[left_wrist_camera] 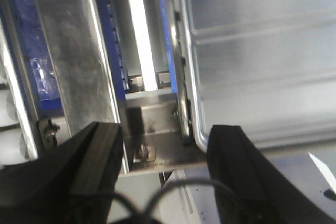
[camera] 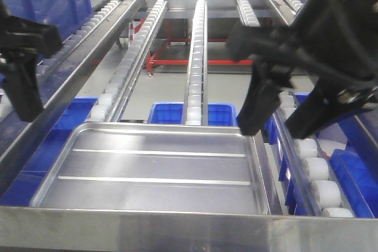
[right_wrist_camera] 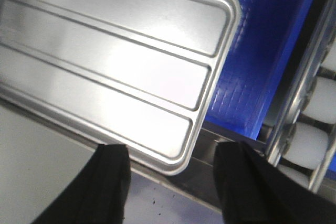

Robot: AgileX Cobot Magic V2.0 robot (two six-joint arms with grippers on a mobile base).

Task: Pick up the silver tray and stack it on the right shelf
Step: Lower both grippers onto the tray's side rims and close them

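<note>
the silver tray [camera: 153, 166] lies flat on a steel roller rack [camera: 195, 57], its near edge just behind the front rail [camera: 177, 228], with blue bins [camera: 171, 113] beneath. the right gripper [camera: 283, 119] hangs open and empty above the tray's right corner. the left gripper [left_wrist_camera: 165, 150], also open and empty, hovers beside its left edge.

Ahead of the right gripper [right_wrist_camera: 173, 156], the silver tray [right_wrist_camera: 105, 72] is smooth, bright sheet metal with a soft satin sheen, and the bin [right_wrist_camera: 262, 51] beyond its corner is glossy blue plastic with a fine grid texture. Right of that gripper the rollers [right_wrist_camera: 320, 100] are matt white plastic. Ahead of the left gripper [left_wrist_camera: 165, 140], whose fingers [left_wrist_camera: 89, 166] look matt black, the frame rail [left_wrist_camera: 79, 61] is duller, scuffed, speckled steel.
</note>
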